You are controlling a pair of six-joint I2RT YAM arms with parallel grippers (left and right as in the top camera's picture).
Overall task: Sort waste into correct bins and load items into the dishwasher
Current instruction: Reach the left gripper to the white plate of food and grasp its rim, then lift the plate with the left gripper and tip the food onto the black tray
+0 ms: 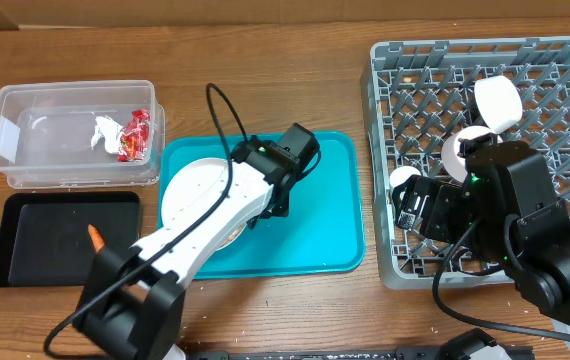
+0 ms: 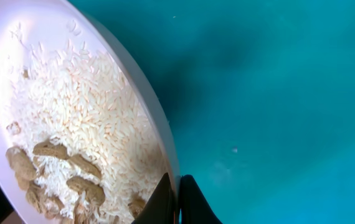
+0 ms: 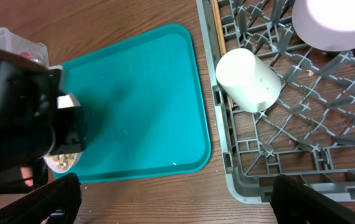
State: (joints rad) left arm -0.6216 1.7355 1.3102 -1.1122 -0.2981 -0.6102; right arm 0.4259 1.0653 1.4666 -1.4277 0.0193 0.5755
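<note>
Nearest the robot, the right gripper (image 3: pixel 177 202) hangs over the near-left corner of the dish rack (image 1: pixel 555 60) with its fingers spread wide. To its left, the black tray (image 1: pixel 35 225) lies long side left to right. It holds the carrot (image 1: pixel 96 237), whose long axis runs near to far at a slight slant. Above the teal tray (image 1: pixel 315 220), the left gripper (image 2: pixel 179 198) pinches the rim of the lifted plate (image 1: pixel 187 188), which carries rice (image 2: pixel 71 106) and beige scraps (image 2: pixel 47 149). In the rack the cup (image 3: pixel 249 79) lies on its side at a slant, and two bowls (image 1: pixel 497 100) (image 1: pixel 458 150) stand on edge beyond it. Farthest left, the clear tub (image 1: pixel 75 88), also long left to right, holds the red wrapper (image 1: pixel 137 135) touching the paper ball (image 1: pixel 107 131). The tub's white label (image 1: pixel 7 140) is too small to read.
</note>
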